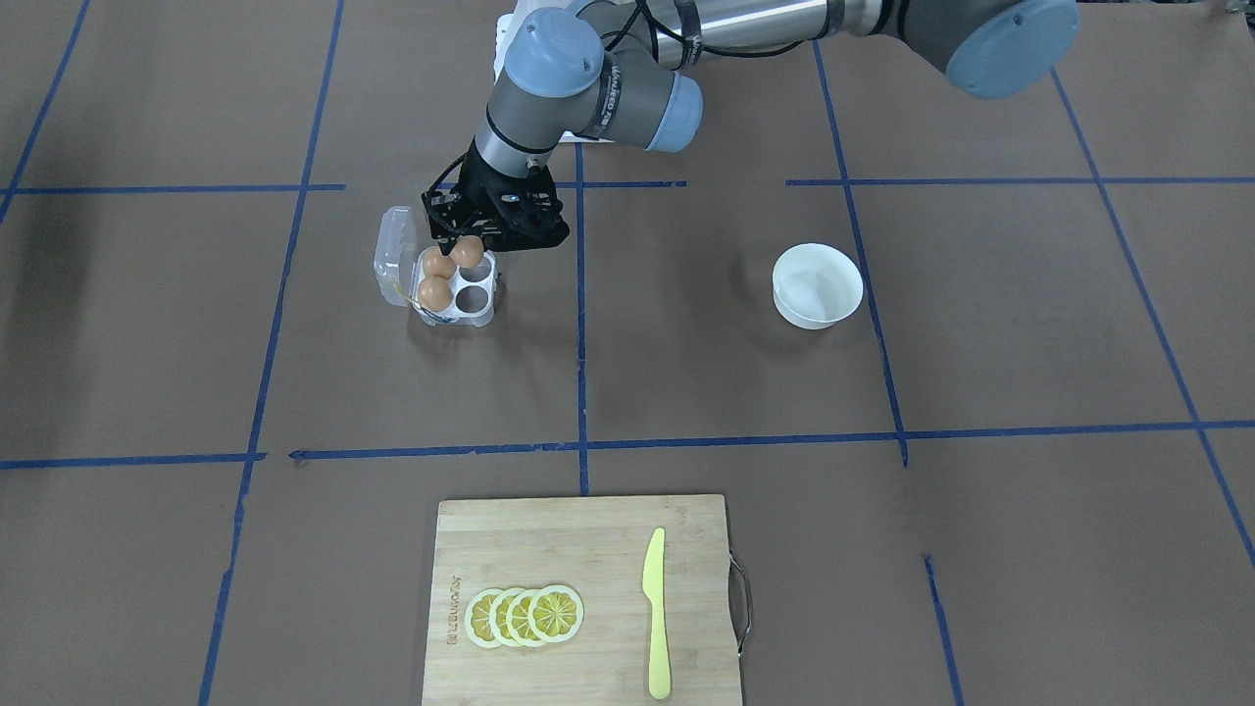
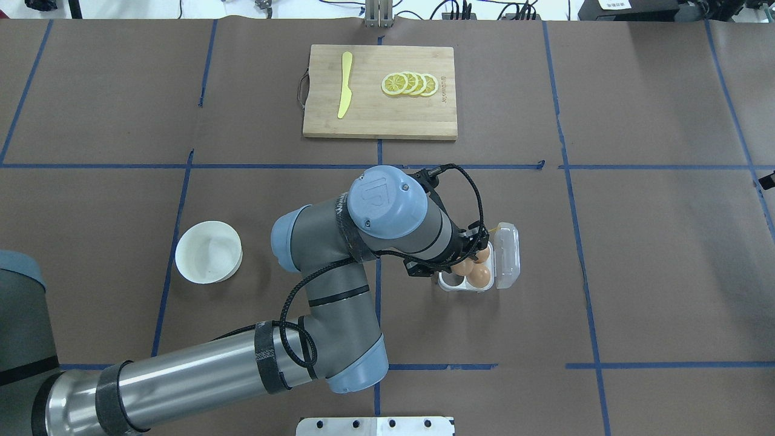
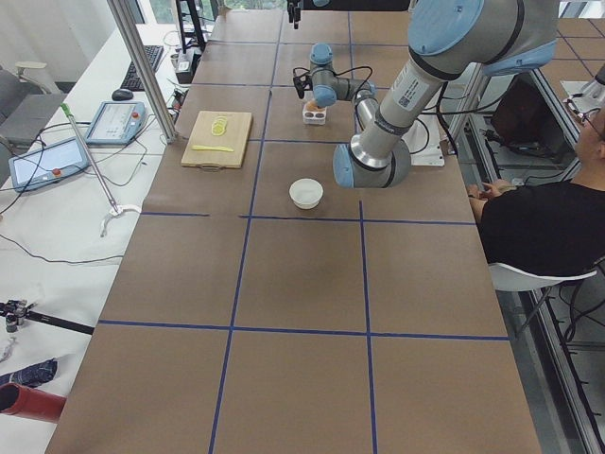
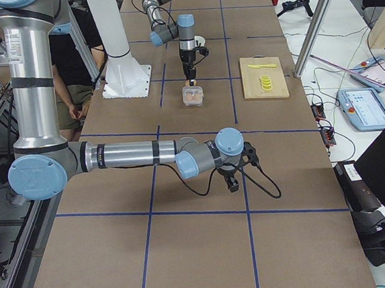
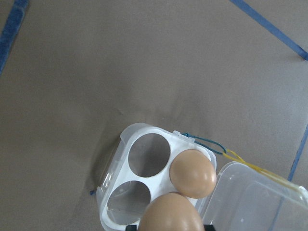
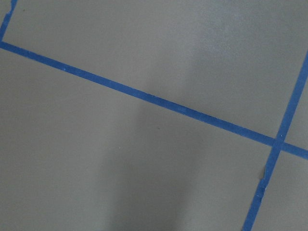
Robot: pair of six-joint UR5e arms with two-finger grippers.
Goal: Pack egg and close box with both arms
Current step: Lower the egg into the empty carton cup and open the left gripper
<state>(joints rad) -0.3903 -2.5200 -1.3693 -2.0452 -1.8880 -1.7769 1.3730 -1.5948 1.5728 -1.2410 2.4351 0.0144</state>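
Just above the box (image 1: pixel 482 312), next to two seated eggs (image 1: pixel 434 292), the egg (image 1: pixel 468 255) hangs clenched in the left gripper (image 1: pixel 467 243). Let go off-centre, it could hit a cell rim or neighbour and crack. Whether the right gripper (image 4: pixel 232 185) is clenched, I cannot tell.

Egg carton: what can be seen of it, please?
The egg carton, small, clear plastic, four cells, rests on the table, hinged lid open. Two eggs sit in the cells beside the lid; the other two are empty. A yellow band trails from it. The left gripper holds a third egg above it.
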